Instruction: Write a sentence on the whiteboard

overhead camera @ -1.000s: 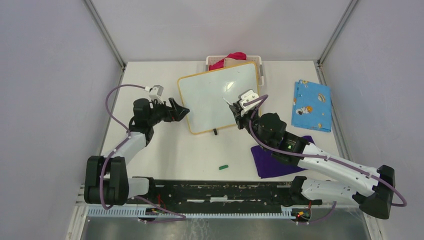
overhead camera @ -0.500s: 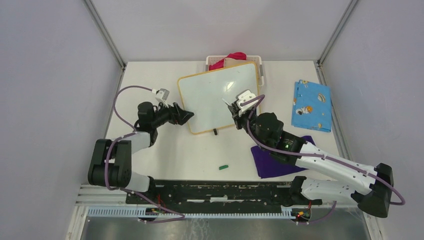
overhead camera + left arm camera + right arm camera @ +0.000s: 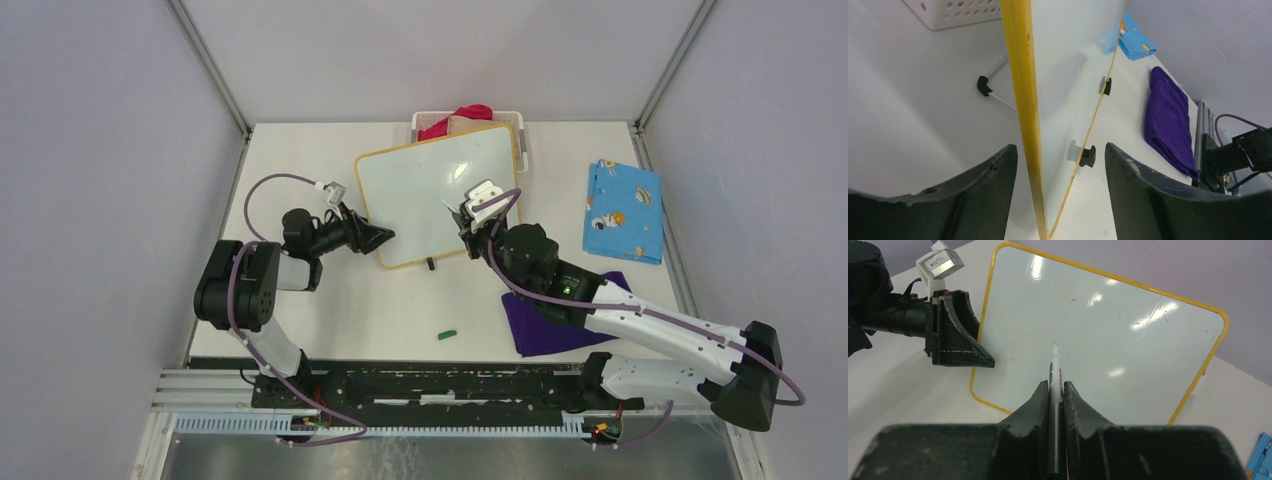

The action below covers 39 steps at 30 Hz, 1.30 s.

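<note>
The whiteboard [image 3: 420, 195], yellow-framed, stands tilted at the table's back centre. No sentence shows on it; its face is blank apart from glare. My left gripper [image 3: 386, 236] is open at the board's lower left edge. In the left wrist view its jaws straddle the yellow frame [image 3: 1027, 125], with a gap on each side of the left gripper [image 3: 1060, 147]. My right gripper [image 3: 464, 216] is shut on a white marker [image 3: 1054, 365]. The marker's tip points at the middle of the board, just above its face.
A white basket [image 3: 517, 128] with a red cloth [image 3: 466, 113] stands behind the board. A blue patterned cloth [image 3: 622, 210] lies at the right, a purple cloth [image 3: 545, 322] under my right arm. A green cap [image 3: 447, 334] lies near the front. The board's black feet [image 3: 1088, 156] rest on the table.
My left gripper has slid right onto the board's lower left edge and its jaws have narrowed. The right gripper has stayed nearly still over the board with the marker.
</note>
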Available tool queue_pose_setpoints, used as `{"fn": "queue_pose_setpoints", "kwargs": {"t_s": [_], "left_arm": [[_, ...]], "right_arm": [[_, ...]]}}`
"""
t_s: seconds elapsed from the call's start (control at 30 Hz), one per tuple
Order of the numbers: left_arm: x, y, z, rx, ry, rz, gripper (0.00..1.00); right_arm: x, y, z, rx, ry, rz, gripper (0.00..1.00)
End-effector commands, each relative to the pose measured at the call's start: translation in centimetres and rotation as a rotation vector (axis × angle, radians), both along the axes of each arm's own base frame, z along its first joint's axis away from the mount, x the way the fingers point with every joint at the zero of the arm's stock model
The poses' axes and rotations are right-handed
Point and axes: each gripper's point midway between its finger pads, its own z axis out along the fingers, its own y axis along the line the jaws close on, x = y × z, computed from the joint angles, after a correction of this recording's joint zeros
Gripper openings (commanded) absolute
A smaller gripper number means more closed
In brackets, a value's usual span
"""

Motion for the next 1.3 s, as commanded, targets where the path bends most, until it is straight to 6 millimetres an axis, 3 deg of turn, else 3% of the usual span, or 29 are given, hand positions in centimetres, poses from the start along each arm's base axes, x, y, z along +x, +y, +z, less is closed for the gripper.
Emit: {"fn": "queue_pose_setpoints", "kwargs": {"t_s": [0.0, 0.3, 0.6, 1.27], "left_arm": [[0.5, -0.8, 2.5, -0.051, -0.096, -0.068, 0.68], [0.8, -0.6, 0.5, -0.008, -0.06, -0.059, 0.51], [0.8, -0.8, -0.3, -0.004, -0.037, -0.069, 0.41], [0.9, -0.8, -1.1, -0.002, -0.018, -0.063, 0.26]], "right_arm": [[0.2, 0.4, 3.1, 0.068, -0.043, 0.001, 0.0], [0.3, 0.9, 2.8, 0.064, -0.032, 0.015, 0.0], [0.3, 1.2, 2.6, 0.06, -0.025, 0.021, 0.0], [0.4, 1.8, 1.8, 0.05, -0.007, 0.033, 0.0]]}}
